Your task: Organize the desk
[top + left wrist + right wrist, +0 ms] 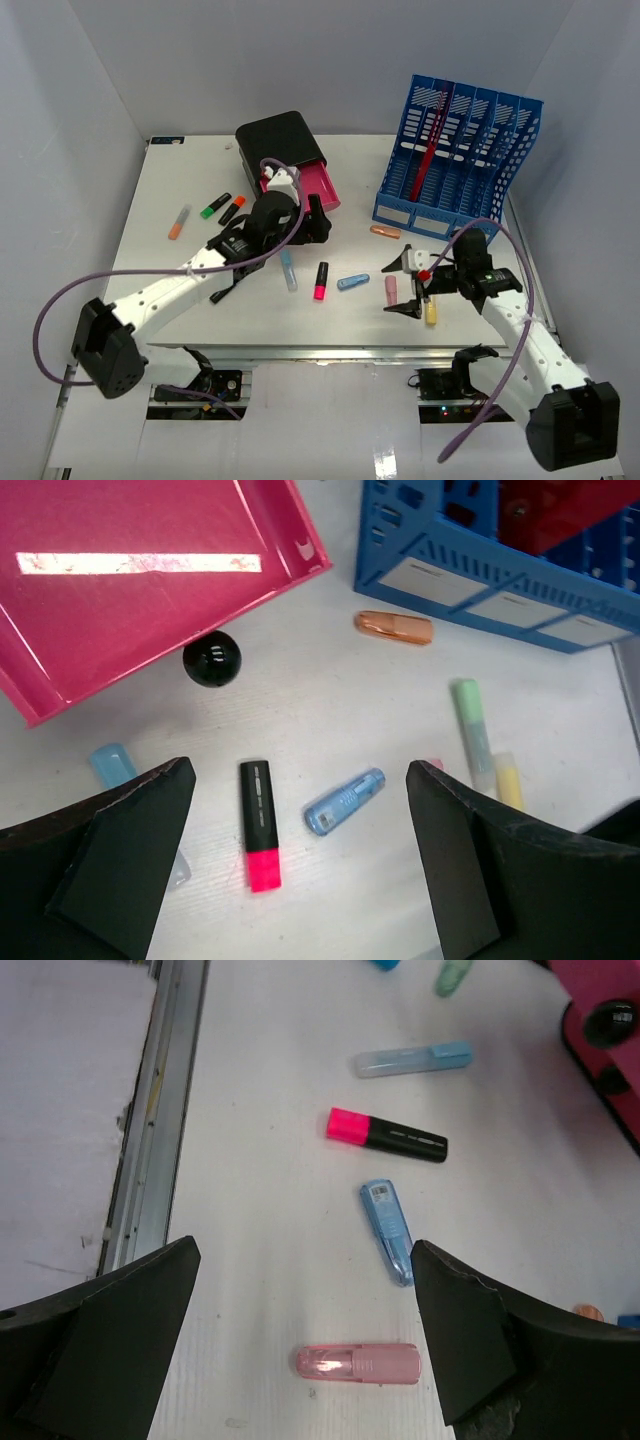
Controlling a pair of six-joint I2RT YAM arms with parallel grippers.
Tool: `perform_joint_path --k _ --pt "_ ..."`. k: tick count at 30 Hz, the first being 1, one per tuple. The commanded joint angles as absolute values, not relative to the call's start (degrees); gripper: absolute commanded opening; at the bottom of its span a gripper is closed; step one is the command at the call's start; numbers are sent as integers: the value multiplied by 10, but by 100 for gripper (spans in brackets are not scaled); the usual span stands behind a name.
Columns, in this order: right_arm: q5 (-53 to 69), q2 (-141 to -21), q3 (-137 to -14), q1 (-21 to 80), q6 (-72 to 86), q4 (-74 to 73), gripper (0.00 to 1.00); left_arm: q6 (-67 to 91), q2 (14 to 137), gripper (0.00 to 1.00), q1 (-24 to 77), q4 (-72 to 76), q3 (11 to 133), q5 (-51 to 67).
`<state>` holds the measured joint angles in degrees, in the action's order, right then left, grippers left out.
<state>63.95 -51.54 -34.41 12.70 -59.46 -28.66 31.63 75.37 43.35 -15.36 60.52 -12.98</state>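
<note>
while both claws stand spread wide and grip nothing, the desk [355,245] lies white and flat between pale grey walls, a metal rail along its near edge and pens scattered across it. the left claw [318,225] hangs just in front of the open pink drawer [322,186] of the black drawer unit [278,138] at the back of the desk. in the left wrist view the round black knob [211,660] of the drawer shows above the gap between the fingers. near that claw lie a pink-and-black highlighter [321,280], a small blue pen-like thing [353,282] beside it, and a light blue highlighter [289,270].

the right claw [404,287] hovers over the right front of the desk. a pale pink capsule [391,290] lies on the desk between its fingers, touching neither, and a yellow highlighter [431,312] is just beside it.

a blue file rack [455,150] stands at the back right with something red [428,160] in one slot and an orange capsule [385,232] lying in front of it. to the left, well apart from both claws, lie a green highlighter [215,205], an orange highlighter [232,210] and a peach marker [179,222].
</note>
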Motion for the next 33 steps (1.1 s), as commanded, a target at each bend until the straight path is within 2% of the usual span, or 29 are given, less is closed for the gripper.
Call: perform_joint_path --k 1,4,10,16,26,33 --pt "453 -565 -381 240 -662 -291 93 279 629 98 433 -117 535 -59" --pt "394 -651 -423 308 -670 -303 94 302 534 97 432 -121 469 -74" --pt "318 -804 -509 368 -661 -310 98 354 335 95 428 -176 379 -120" --pt "289 -887 -558 371 -638 -280 100 380 254 95 428 -231 362 -136" --pt "282 -971 -586 372 -638 -272 78 463 223 94 428 -213 282 -111" --pt "282 -986 -591 372 -639 -272 71 486 212 94 428 -204 253 -103"
